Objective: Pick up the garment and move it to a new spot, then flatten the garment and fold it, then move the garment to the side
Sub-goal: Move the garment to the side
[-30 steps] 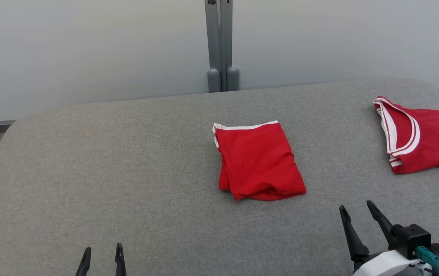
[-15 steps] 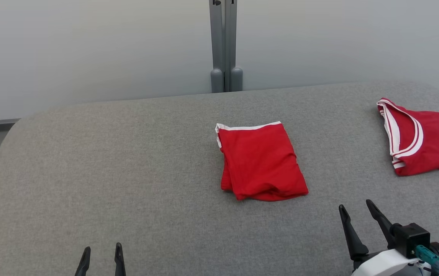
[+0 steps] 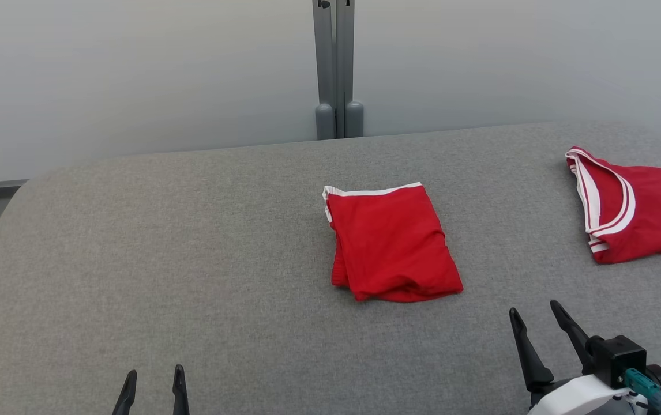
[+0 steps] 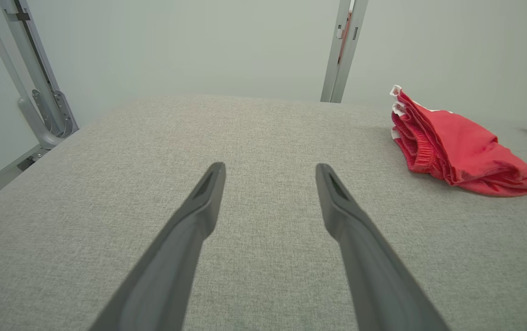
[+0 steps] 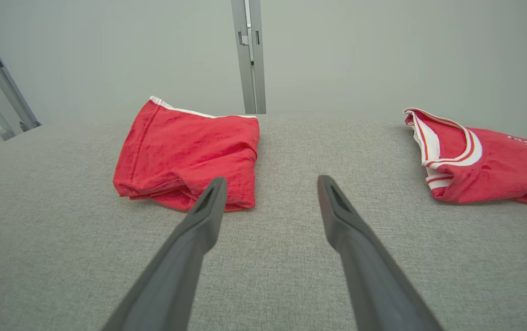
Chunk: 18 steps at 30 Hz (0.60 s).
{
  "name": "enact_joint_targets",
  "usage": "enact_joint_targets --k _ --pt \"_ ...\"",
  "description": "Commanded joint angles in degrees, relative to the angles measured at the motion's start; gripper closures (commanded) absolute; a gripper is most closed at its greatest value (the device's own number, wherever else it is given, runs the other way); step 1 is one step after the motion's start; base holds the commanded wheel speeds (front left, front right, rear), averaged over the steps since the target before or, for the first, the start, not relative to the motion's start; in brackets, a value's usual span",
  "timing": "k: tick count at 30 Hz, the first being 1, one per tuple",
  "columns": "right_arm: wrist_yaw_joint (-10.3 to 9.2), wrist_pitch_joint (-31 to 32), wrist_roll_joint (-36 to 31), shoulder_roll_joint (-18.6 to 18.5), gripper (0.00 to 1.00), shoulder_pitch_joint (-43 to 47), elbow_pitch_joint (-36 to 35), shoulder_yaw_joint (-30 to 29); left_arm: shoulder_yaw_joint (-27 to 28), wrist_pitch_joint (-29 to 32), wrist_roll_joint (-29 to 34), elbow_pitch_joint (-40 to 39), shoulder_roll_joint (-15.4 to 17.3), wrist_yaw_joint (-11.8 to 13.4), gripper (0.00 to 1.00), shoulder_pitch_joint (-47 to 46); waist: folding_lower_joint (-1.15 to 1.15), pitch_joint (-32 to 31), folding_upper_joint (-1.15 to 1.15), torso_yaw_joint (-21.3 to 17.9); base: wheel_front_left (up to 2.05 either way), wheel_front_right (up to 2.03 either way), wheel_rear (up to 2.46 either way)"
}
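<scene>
Folded red shorts [image 3: 391, 242], frame centre: likely light, limp; pinch all layers at near edge. Left end effector [image 3: 156, 370], right end effector [image 3: 535, 308] open, empty.

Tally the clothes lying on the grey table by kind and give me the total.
Red shorts, folded: 1
Red jersey with white trim: 1
Total: 2
</scene>
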Motion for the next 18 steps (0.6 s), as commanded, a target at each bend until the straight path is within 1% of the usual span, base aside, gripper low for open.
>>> enact_joint_targets --k 1,4,7,11,12,14,16,18 --pt "-0.05 -0.14 0.35 0.14 0.0 0.18 0.23 0.01 0.16 -0.16 0.23 0.09 0.12 -0.34 0.0 -0.69 0.0 0.0 0.0 -0.06 0.0 0.0 0.0" --pt "-0.04 -0.14 0.4 0.2 0.0 0.06 0.41 0.14 0.08 -0.16 0.25 0.02 0.12 -0.34 0.0 -0.65 0.0 0.03 0.0 -0.17 0.0 0.0 0.0" --pt "-0.04 -0.14 2.16 1.12 0.0 -0.3 1.7 -0.46 -0.12 -0.16 0.18 -0.12 0.12 -0.43 0.0 -0.9 0.0 0.38 0.0 -0.11 0.0 0.0 0.0" --pt "-0.04 0.47 5.64 0.75 0.0 -5.3 6.38 0.22 -0.61 -0.15 -0.19 -0.42 0.12 -0.22 0.0 -1.57 0.0 1.75 0.0 -0.01 0.0 0.0 0.0" --pt "-0.04 1.67 6.79 0.73 0.0 -7.23 7.4 0.34 -0.91 -0.16 -0.26 -0.46 0.12 -0.23 0.0 -1.72 0.0 2.24 0.0 0.07 0.0 0.0 0.0" --pt "-0.03 5.97 10.22 1.11 0.0 -11.75 9.55 0.88 -1.51 -0.16 -0.47 -0.43 0.13 -0.23 0.0 -2.19 0.0 3.38 0.0 0.27 0.0 0.0 0.0" --pt "-0.04 12.1 12.33 1.07 0.0 -16.83 12.4 0.63 -2.37 -0.15 -0.53 -0.22 0.12 -0.58 0.0 -2.83 0.0 5.08 0.0 0.73 0.0 0.0 0.0" --pt "-0.03 16.78 13.62 1.7 0.0 -23.08 15.0 -0.38 -3.32 -0.16 -0.32 -0.09 0.12 -0.94 0.0 -4.44 0.0 7.41 0.0 1.61 0.0 0.0 0.0"
